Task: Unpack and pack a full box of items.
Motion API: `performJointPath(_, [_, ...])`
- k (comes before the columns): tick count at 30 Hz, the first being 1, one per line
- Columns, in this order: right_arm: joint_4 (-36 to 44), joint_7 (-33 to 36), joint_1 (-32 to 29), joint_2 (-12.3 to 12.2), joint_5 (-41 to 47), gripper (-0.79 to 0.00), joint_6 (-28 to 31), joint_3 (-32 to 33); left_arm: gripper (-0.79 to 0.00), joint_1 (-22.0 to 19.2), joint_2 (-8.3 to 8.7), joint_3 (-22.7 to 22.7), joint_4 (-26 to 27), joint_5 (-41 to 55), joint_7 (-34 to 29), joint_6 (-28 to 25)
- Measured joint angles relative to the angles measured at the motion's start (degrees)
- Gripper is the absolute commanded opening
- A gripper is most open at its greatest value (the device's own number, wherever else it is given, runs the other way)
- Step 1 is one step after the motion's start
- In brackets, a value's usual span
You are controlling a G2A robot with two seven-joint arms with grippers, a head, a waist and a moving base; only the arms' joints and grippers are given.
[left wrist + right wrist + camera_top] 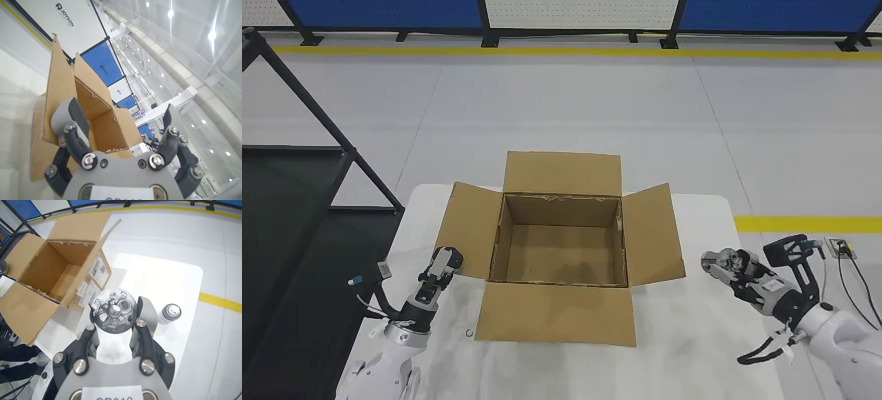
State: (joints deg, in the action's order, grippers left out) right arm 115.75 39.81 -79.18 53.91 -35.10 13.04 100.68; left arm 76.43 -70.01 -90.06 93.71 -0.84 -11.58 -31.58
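Your right hand (115, 307) is closed on a grey toothed metal hub (108, 322), held right of the open cardboard box (56, 262). A spray can (169, 314) stands on the table (170, 279) beside that hand. Your left hand (122, 112) hangs open just left of the box.

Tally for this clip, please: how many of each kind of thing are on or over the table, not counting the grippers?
cardboard box: 1, flaps open
metal part: 1, held in the right gripper
spray can: 1, upright on the table
Total: 3
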Motion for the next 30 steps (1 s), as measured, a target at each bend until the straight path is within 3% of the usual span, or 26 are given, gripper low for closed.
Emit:
performJointPath(8, [5.7, -1.5, 4.0, 0.4, 2.5, -0.785, -5.0, -3.8, 0.000, 0.0, 0.00, 0.0, 0.0, 0.0, 0.0, 0.0])
performJointPath(14, [8.9, 2.0, 10.9, 0.7, -1.4, -0.785, -8.7, -13.1, 0.000, 0.0, 0.00, 0.0, 0.0, 0.0, 0.0, 0.0])
performJointPath(23, [2.0, 9.8, 31.1, 3.5, -9.1, -0.785, -16.4, -34.8, 0.000, 0.0, 0.00, 0.0, 0.0, 0.0, 0.0, 0.0])
performJointPath(30, [-9.6, 12.7, 48.7, 8.7, -12.9, -0.785, -24.6, -52.8, 0.000, 0.0, 0.00, 0.0, 0.0, 0.0, 0.0, 0.0])
